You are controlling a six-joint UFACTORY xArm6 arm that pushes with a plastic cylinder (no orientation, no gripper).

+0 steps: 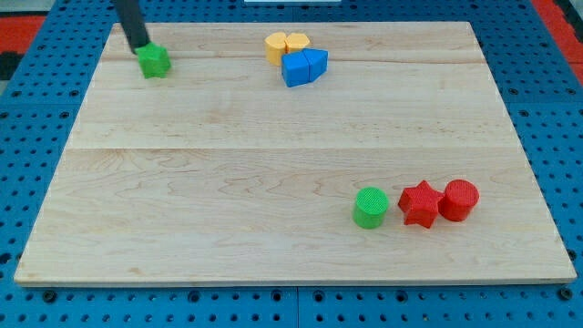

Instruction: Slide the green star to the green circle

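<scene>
Green star: the small green star-shaped plastic block (155, 61) sits near the desk's far corner, at about 10 o'clock from the board's middle.
Green circle: the green round plastic cylinder (371, 207) stands well apart from it, at about 4 o'clock from the middle, near the view's bottom.
My tip: the dark rod's lower end (139, 46) sits at the star's 10 to 11 o'clock side, touching it or just beside it; contact cannot be confirmed.
Gripper: there is none on this arm, so no open or closed state can be told; the rod only pushes.
Desk: the pale wooden board (228, 182) lies bare between star and circle.
Neighbours: a red star block (420, 202) touches a red cylinder (458, 199) just at the circle's 3 o'clock; a yellow block pair (286, 46) and a blue block pair (303, 66) sit at 12 o'clock, off the likely path.
Doing it well: I judge the tip is well placed behind the star; push toward 4 o'clock through its centre, correcting if it slips sideways, and stop at the circle without shoving it into the red star.
</scene>
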